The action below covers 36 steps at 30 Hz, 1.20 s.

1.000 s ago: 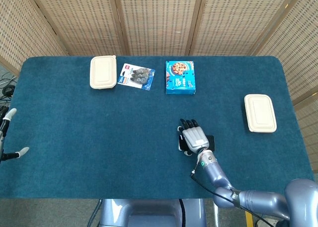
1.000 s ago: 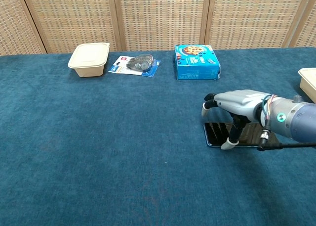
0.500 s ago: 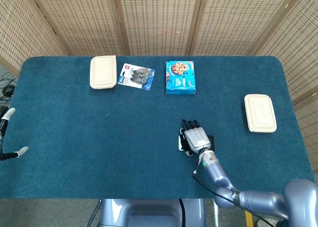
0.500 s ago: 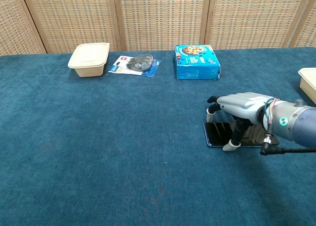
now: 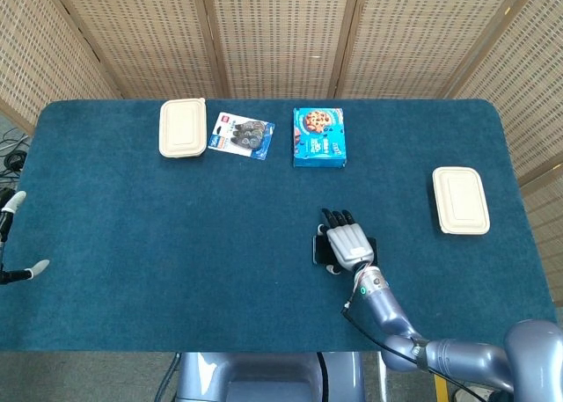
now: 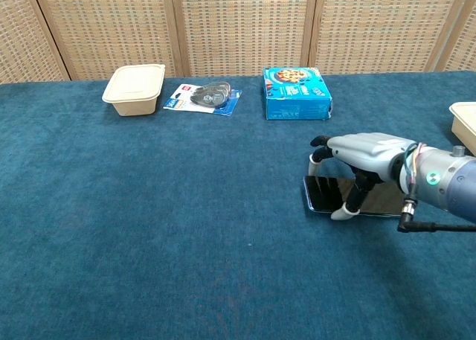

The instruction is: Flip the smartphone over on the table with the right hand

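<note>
Chest view shows our right hand (image 6: pixel 361 160) arched over the phone (image 6: pixel 321 195), fingertips on its edges — we should lift one edge gently, no sliding.

A blue-green cloth (image 5: pixel 176 235) is spread over the table; a beige lidded container (image 5: pixel 182 127), a blister pack (image 5: pixel 241 135) and a blue cookie box (image 5: pixel 318 136) are lined along the far edge; another beige container (image 5: pixel 460 200) is set at the right

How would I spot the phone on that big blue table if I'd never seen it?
Start at the blue table and follow the silver arm from the near right edge to the right hand. The smartphone lies flat under its fingers, which touch it. It is the only dark, glossy slab; the other things are pale containers and printed packages.
</note>
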Motion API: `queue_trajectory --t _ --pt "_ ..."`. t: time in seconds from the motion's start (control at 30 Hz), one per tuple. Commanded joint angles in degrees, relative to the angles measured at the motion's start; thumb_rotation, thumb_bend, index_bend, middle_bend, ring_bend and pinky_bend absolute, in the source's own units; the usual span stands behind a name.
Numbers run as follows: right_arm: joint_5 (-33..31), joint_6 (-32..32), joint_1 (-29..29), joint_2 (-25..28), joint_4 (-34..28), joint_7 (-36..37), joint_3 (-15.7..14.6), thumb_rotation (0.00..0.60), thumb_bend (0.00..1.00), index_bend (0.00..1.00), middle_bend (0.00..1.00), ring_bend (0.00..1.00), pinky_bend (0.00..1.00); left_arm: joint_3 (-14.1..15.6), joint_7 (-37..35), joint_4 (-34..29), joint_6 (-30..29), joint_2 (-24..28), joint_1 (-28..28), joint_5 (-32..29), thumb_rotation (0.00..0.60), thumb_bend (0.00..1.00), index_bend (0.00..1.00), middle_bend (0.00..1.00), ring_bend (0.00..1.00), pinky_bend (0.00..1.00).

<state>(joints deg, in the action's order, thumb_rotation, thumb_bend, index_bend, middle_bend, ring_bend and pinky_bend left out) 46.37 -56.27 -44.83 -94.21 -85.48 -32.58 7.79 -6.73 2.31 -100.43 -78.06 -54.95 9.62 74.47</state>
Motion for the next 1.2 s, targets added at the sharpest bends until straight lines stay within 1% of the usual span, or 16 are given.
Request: queue_trajectory --t 0.03,0.17,0.23,0.5,0.67,0.8,0.9,1.0,1.03,1.1,1.17,1.2 --pt "1.4 0.0 0.5 1.7 -2.6 2.6 1.3 0.6 0.45 0.53 0.0 0.0 0.0 0.0 0.0 0.0 0.1 0.0 0.0 0.0 0.6 0.0 0.0 0.0 0.0 0.0" --pt "3.8 0.0 1.0 4.5 -6.7 6.0 2.9 0.6 0.45 0.53 0.0 0.0 0.0 0.1 -0.3 -0.1 0.1 0.2 0.0 0.1 0.6 0.0 0.0 0.0 0.0 0.0" --pt "6.1 -0.2 1.6 6.0 -8.6 8.6 3.4 0.6 0.45 0.53 0.0 0.0 0.0 0.1 -0.4 -0.2 0.1 0.2 0.0 0.2 0.6 0.0 0.0 0.0 0.0 0.0" --pt "14.6 0.5 3.8 9.6 -11.8 19.7 4.1 0.6 0.45 0.53 0.0 0.0 0.0 0.2 -0.4 -0.3 0.4 0.3 0.1 0.2 0.6 0.0 0.0 0.0 0.0 0.0" --pt "19.5 -1.2 5.9 11.3 -11.9 26.3 4.2 0.6 0.45 0.53 0.0 0.0 0.0 0.3 -0.3 -0.5 0.3 0.4 0.1 0.3 0.6 0.0 0.0 0.0 0.0 0.0" --pt "22.0 -3.0 7.8 12.3 -11.0 31.5 4.2 0.6 0.45 0.53 0.0 0.0 0.0 0.3 -0.3 -0.5 0.4 0.4 0.1 0.3 0.6 0.0 0.0 0.0 0.0 0.0" --pt "23.8 -3.5 9.3 13.1 -9.6 36.1 3.6 0.6 0.45 0.53 0.0 0.0 0.0 0.3 -0.1 -0.6 0.4 0.3 0.2 0.3 0.6 0.0 0.0 0.0 0.0 0.0" --pt "25.9 -3.8 10.6 13.5 -7.2 39.9 2.2 0.6 0.45 0.53 0.0 0.0 0.0 0.4 0.3 -0.8 0.4 0.3 0.2 0.3 0.6 0.0 0.0 0.0 0.0 0.0" --pt "26.9 -4.0 11.2 13.5 -6.1 41.5 1.6 0.6 0.45 0.51 0.0 0.0 0.0 0.4 0.4 -0.8 0.4 0.2 0.2 0.3 0.6 0.0 0.0 0.0 0.0 0.0" --pt "28.8 -4.6 12.2 13.7 -4.2 44.5 0.5 0.6 0.45 0.42 0.0 0.0 0.0 0.4 0.5 -0.9 0.4 0.2 0.2 0.3 0.6 0.0 0.0 0.0 0.0 0.0" --pt "30.6 -5.5 13.2 14.0 -2.3 47.2 -0.4 0.6 0.44 0.26 0.0 0.0 0.0 0.4 0.6 -1.0 0.2 0.2 0.1 0.2 0.6 0.0 0.0 0.0 0.0 0.0" --pt "31.1 -5.8 13.6 14.1 -1.5 48.1 -0.7 0.6 0.44 0.23 0.0 0.0 0.0 0.4 0.6 -1.0 0.2 0.2 0.1 0.3 0.6 0.0 0.0 0.0 0.0 0.0"
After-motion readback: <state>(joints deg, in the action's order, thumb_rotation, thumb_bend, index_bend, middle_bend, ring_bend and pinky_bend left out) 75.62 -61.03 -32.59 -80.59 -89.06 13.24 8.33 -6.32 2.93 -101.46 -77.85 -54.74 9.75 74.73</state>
